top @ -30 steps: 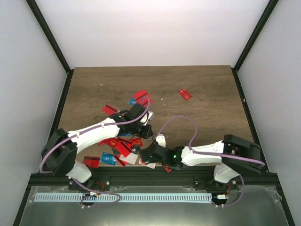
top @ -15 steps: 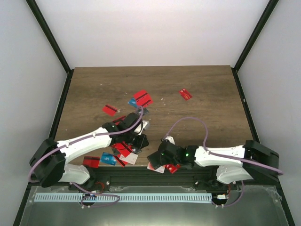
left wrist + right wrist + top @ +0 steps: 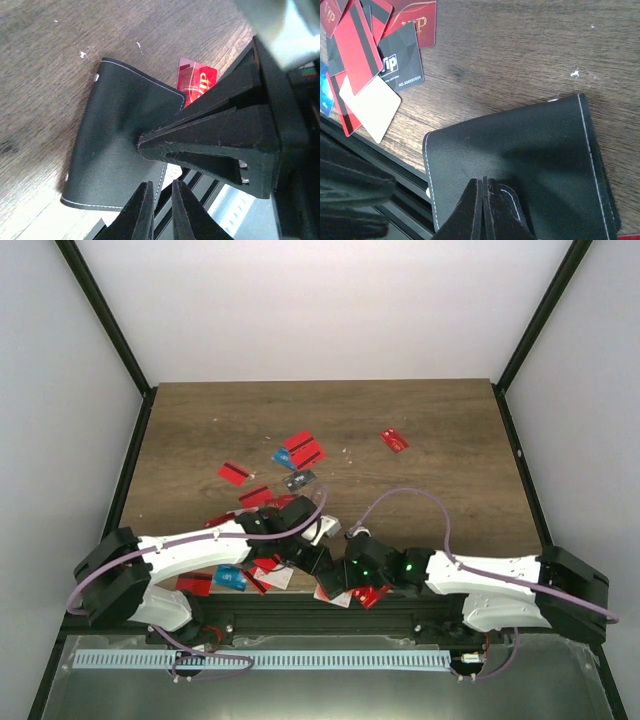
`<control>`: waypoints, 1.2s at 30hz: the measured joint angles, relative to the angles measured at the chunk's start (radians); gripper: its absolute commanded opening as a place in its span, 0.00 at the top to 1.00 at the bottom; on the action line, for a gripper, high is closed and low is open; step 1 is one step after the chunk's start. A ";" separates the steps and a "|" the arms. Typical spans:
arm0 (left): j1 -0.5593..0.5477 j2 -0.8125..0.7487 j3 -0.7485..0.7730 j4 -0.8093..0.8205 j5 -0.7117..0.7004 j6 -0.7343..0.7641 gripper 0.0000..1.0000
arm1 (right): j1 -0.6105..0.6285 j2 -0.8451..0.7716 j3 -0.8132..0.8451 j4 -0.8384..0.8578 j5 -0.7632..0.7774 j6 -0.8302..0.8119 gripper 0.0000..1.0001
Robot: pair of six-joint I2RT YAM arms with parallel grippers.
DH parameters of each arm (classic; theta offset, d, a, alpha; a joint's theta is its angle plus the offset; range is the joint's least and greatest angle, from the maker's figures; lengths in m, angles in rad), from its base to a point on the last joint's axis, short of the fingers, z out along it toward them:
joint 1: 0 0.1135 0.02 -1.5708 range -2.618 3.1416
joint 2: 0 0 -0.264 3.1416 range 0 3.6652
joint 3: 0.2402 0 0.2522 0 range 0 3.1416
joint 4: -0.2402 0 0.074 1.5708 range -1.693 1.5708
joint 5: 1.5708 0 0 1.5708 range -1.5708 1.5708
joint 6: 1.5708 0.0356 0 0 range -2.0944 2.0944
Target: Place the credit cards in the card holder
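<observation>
Note the black stitched fold-over card holder, held shut above the brown wooden desk close to the near rail, beside the heap of red plastic credit cards. Right claw clamped tight on its near edge; left claw narrowed, empty, beside another stitched edge. Probably the step in hand: parting the covers to bare the pockets. Pin one flap low against the desk and raise the other slowly, following the arc of the fold rather than pulling straight apart. Keep each pinch shallow and on a single leaf only, never both, or no opening at all. Mind the rail: easy to drag the card holder off.
</observation>
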 measured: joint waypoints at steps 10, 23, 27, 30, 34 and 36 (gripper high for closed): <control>-0.013 0.045 0.000 0.027 -0.005 -0.001 0.87 | -0.024 -0.074 -0.029 -0.007 -0.066 -0.005 0.99; -0.013 0.071 -0.002 0.029 -0.034 -0.001 0.87 | -0.029 0.088 -0.070 0.208 -0.159 -0.003 0.99; -0.013 0.071 -0.004 0.028 -0.043 -0.001 0.87 | -0.029 0.059 -0.079 0.196 -0.158 -0.007 0.99; -0.013 0.066 -0.003 0.028 -0.060 -0.001 0.86 | -0.031 0.010 -0.076 0.118 -0.146 -0.023 0.99; -0.008 0.052 0.002 0.023 -0.087 -0.003 0.86 | -0.072 -0.056 -0.031 0.021 -0.143 -0.063 0.92; 0.001 0.045 0.018 0.015 -0.106 -0.005 0.85 | -0.111 -0.083 0.010 -0.002 -0.148 -0.089 0.84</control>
